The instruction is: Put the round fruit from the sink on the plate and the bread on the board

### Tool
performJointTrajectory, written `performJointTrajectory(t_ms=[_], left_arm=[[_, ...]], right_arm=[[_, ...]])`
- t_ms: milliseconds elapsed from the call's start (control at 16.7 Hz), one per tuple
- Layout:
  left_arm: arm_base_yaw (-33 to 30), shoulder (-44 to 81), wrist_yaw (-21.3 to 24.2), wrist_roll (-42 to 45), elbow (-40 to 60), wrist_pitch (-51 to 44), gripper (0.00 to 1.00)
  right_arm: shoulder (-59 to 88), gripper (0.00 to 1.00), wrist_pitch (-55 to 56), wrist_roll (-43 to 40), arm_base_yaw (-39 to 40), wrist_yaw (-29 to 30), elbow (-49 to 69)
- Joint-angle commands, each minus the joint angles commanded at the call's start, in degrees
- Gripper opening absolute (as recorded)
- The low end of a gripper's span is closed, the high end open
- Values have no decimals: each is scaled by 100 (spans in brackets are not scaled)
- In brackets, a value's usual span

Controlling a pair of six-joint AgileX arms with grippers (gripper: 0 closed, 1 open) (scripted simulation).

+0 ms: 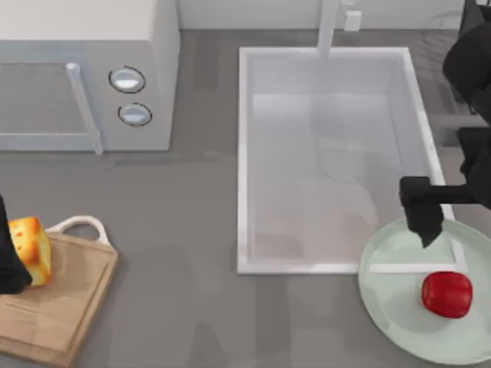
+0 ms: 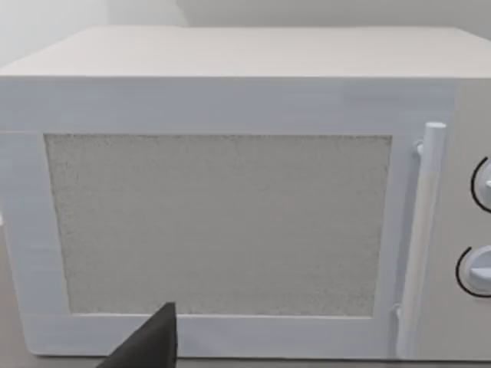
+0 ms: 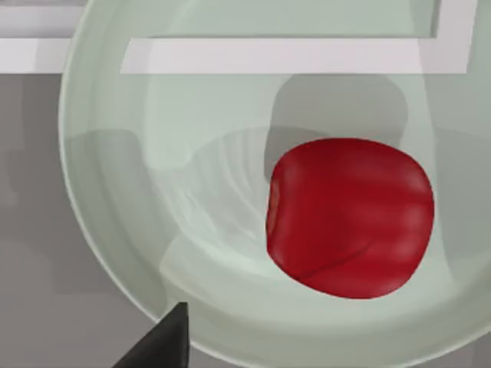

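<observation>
The round fruit (image 1: 446, 294), small and glossy red, lies on the pale green plate (image 1: 395, 307) at the front right. In the right wrist view the fruit (image 3: 349, 217) rests free on the plate (image 3: 207, 222). My right gripper (image 1: 426, 230) hovers over the plate's far edge by the sink (image 1: 242, 153), apart from the fruit and open; one dark fingertip (image 3: 165, 345) shows. The bread (image 1: 29, 249) sits on the wooden board (image 1: 57, 314) at the front left. My left gripper (image 1: 9, 268) is beside the bread at the left edge, open, holding nothing; its fingertip (image 2: 153, 341) shows.
A white microwave (image 1: 84, 46) stands at the back left, and the left wrist view faces its door (image 2: 230, 215). The white faucet (image 1: 330, 27) rises behind the sink. Grey tabletop lies between the board and the sink.
</observation>
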Motion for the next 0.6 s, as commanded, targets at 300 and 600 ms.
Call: performJointTrajectory(t_ms=[300,600], left_arm=[[0,0,0,0,0,0,100],[0,0,0,0,0,0,100]], right_arm=[[-61,100,44,-17,-10,0,-43],[-1233,100,910,-300,-286,0,-930]])
